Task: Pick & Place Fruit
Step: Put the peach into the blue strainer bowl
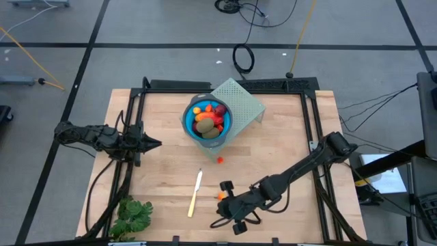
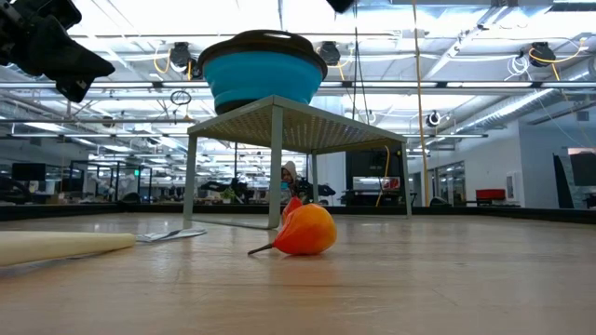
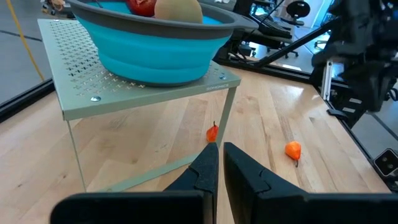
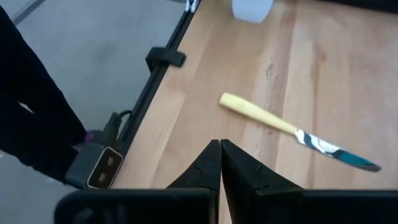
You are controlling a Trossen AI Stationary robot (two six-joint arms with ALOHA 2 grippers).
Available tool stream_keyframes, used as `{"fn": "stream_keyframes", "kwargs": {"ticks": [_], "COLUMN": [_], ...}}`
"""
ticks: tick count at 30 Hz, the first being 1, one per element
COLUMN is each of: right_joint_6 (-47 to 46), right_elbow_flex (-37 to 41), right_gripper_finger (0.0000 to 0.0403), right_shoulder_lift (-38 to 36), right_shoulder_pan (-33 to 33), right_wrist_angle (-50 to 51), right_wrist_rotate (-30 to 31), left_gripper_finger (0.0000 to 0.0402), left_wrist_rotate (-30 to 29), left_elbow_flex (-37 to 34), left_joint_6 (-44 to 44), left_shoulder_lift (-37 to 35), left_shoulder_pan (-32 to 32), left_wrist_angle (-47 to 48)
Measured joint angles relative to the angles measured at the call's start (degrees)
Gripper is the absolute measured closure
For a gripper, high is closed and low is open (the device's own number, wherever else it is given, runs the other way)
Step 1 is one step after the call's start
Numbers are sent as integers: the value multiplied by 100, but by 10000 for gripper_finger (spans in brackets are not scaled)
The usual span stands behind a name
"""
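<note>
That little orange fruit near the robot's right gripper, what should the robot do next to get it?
Probably open the right gripper, shut and empty now, and lower it over the small orange toy fruit lying beside it on the wooden table. Most fruit already sits in the blue collapsible bowl; this piece and a tiny red one remain outside.

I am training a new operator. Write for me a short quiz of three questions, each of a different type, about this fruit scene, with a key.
1. True or false: the blue bowl stands on the perforated stand.
2. How many small orange-red pieces lie loose on the table? A one, B two, C four.
3. Fill in: the right gripper is beside an orange ____.

Key: 1 true; 2 B; 3 fruit piece.
</note>
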State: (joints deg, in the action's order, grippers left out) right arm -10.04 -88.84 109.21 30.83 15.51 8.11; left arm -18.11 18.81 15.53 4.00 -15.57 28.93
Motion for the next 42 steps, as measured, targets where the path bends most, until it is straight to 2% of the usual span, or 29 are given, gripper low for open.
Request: {"fn": "stream_keyframes", "kwargs": {"ticks": [3,13,28,33,42], "right_joint_6": [-2,-258,38,66,29], "right_elbow_flex": [0,2,8,-3,2], "right_gripper_finger": [397,397,393,361,264], "right_shoulder_lift": [73,160,499,465,483], "right_shoulder_pan": [-9,-118,-430,-514,-626], "right_wrist_angle": [116,727,797,846,897], "right_wrist_rotate": [-219,-233,-227,-234,-399], "left_gripper_finger": [378,378,378,378,378], "left_wrist_rotate": [0,0,0,0,0], "left_elbow_flex": [0,0,0,0,0], "left_joint_6": [-2,-4,-17,-36,-37], "left_shoulder_lift": [-1,-1,5,10,10], "left_shoulder_pan": [1,0,-1,2,1], "left_wrist_angle": [0,0,4,9,63]}}
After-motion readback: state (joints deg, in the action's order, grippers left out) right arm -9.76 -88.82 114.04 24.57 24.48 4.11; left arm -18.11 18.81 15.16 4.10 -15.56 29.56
